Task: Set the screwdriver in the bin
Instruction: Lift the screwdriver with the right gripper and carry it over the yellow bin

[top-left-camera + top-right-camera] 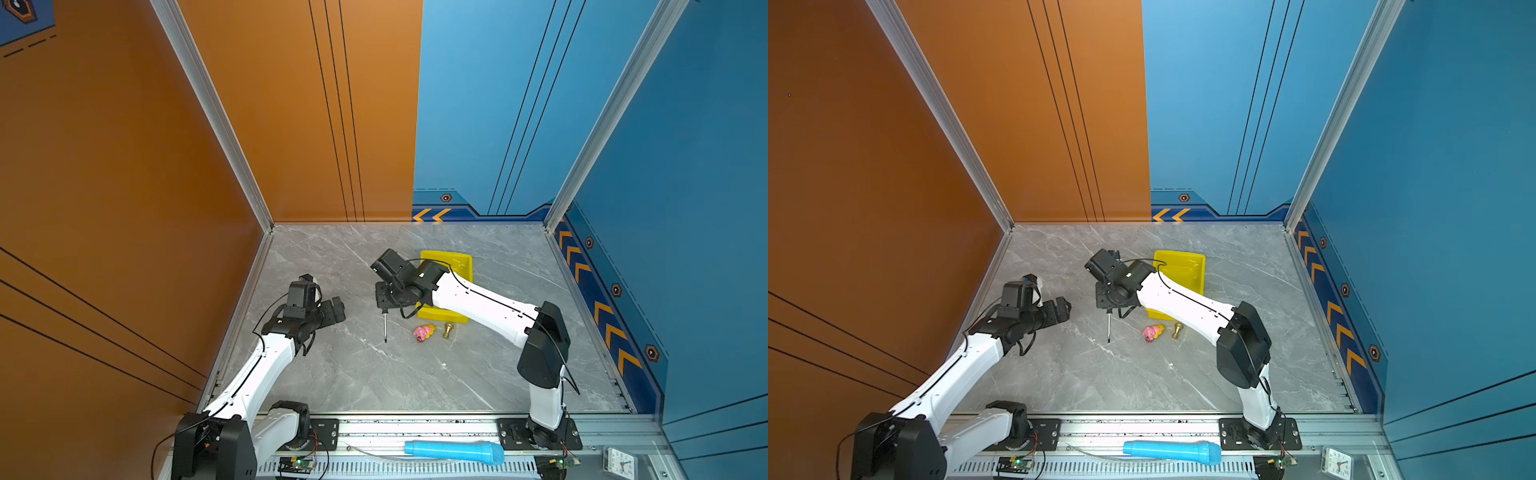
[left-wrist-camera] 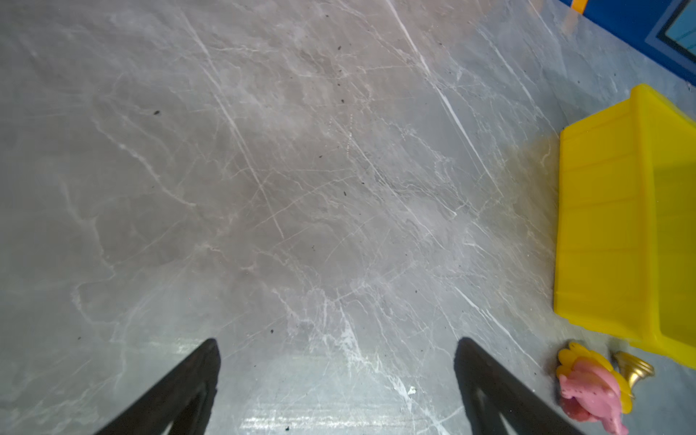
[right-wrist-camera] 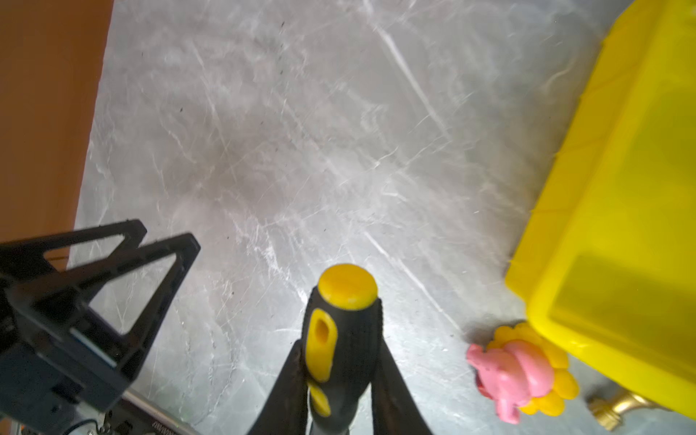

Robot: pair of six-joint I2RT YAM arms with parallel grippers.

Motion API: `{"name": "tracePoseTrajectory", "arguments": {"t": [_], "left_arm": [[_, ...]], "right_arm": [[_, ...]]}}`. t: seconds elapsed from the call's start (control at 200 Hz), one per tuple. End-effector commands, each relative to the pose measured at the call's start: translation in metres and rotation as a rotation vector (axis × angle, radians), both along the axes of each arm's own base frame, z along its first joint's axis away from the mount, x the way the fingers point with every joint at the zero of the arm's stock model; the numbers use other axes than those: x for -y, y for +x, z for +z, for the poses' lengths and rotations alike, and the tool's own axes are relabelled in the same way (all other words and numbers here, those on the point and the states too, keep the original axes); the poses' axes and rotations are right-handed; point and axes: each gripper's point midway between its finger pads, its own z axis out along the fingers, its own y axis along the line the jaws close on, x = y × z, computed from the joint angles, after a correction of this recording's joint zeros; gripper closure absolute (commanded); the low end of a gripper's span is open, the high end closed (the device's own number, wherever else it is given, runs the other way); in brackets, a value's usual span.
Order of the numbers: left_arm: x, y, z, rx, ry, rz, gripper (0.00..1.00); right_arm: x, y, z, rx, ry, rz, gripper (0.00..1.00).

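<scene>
The screwdriver (image 3: 342, 339) has a black handle with yellow marks and a yellow end cap, and my right gripper (image 3: 341, 361) is shut on that handle. In both top views its thin metal shaft (image 1: 385, 328) (image 1: 1108, 328) sticks out below the right gripper (image 1: 384, 309), left of the bin. The bin (image 1: 446, 266) (image 1: 1183, 270) is a yellow tray, partly hidden under the right arm; its wall (image 3: 621, 188) (image 2: 602, 226) shows in both wrist views. My left gripper (image 1: 338, 309) (image 2: 339, 350) stands open over bare table, further left.
A pink and yellow toy (image 1: 423, 332) (image 3: 516, 373) and a small gold piece (image 1: 448, 329) (image 2: 636, 371) lie just in front of the bin. A light blue cylinder (image 1: 455, 452) and a small clock (image 1: 619, 461) rest on the front rail. Walls enclose three sides.
</scene>
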Motion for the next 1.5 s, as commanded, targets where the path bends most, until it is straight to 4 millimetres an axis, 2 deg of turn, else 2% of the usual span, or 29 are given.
{"name": "tracePoseTrajectory", "arguments": {"t": [0.0, 0.115, 0.19, 0.215, 0.23, 0.25, 0.436, 0.636, 0.781, 0.846, 0.866, 0.921, 1.066, 1.106, 1.116, 1.182, 1.497], "left_arm": [[0.03, 0.01, 0.016, 0.082, 0.024, -0.133, 0.02], [0.058, 0.011, 0.019, 0.124, 0.03, -0.232, 0.02], [0.084, 0.016, 0.031, 0.198, 0.016, -0.325, 0.02], [0.093, 0.015, 0.033, 0.21, 0.013, -0.358, 0.02], [0.097, 0.015, 0.034, 0.217, 0.013, -0.375, 0.02], [0.104, 0.014, 0.035, 0.223, 0.012, -0.4, 0.02], [0.153, 0.006, 0.044, 0.255, 0.028, -0.572, 0.02], [0.186, 0.006, 0.053, 0.274, 0.021, -0.627, 0.02], [0.209, 0.001, 0.057, 0.278, -0.004, -0.68, 0.02], [0.219, -0.003, 0.062, 0.295, -0.014, -0.708, 0.02], [0.22, -0.003, 0.062, 0.296, -0.014, -0.713, 0.02], [0.225, -0.004, 0.064, 0.303, -0.016, -0.721, 0.02], [0.229, -0.003, 0.065, 0.298, -0.023, -0.72, 0.02], [0.23, -0.003, 0.065, 0.297, -0.024, -0.723, 0.02], [0.23, -0.003, 0.065, 0.298, -0.025, -0.724, 0.02], [0.231, -0.004, 0.063, 0.293, -0.025, -0.727, 0.02], [0.227, -0.004, 0.059, 0.28, -0.004, -0.726, 0.02]], "right_arm": [[0.041, 0.023, 0.008, 0.052, -0.052, -0.066, 1.0], [0.075, 0.045, 0.017, 0.085, -0.075, -0.119, 1.0], [0.097, 0.059, 0.019, 0.092, -0.084, -0.159, 1.0], [0.099, 0.059, 0.021, 0.095, -0.084, -0.157, 1.0], [0.111, 0.067, 0.022, 0.096, -0.086, -0.186, 1.0], [0.117, 0.07, 0.022, 0.097, -0.09, -0.194, 1.0], [0.158, 0.094, 0.031, 0.126, -0.116, -0.241, 1.0], [0.189, 0.123, 0.019, 0.124, -0.161, -0.295, 1.0], [0.194, 0.142, 0.002, 0.11, -0.186, -0.304, 1.0], [0.194, 0.147, -0.013, 0.09, -0.203, -0.304, 1.0], [0.192, 0.153, -0.007, 0.108, -0.19, -0.307, 1.0], [0.19, 0.159, -0.013, 0.101, -0.193, -0.306, 1.0], [0.188, 0.171, -0.033, 0.082, -0.209, -0.302, 1.0], [0.188, 0.172, -0.032, 0.086, -0.21, -0.298, 1.0], [0.187, 0.173, -0.045, 0.066, -0.226, -0.294, 1.0], [0.187, 0.175, -0.055, 0.054, -0.242, -0.291, 1.0], [0.184, 0.174, -0.098, -0.016, -0.284, -0.272, 1.0]]}}
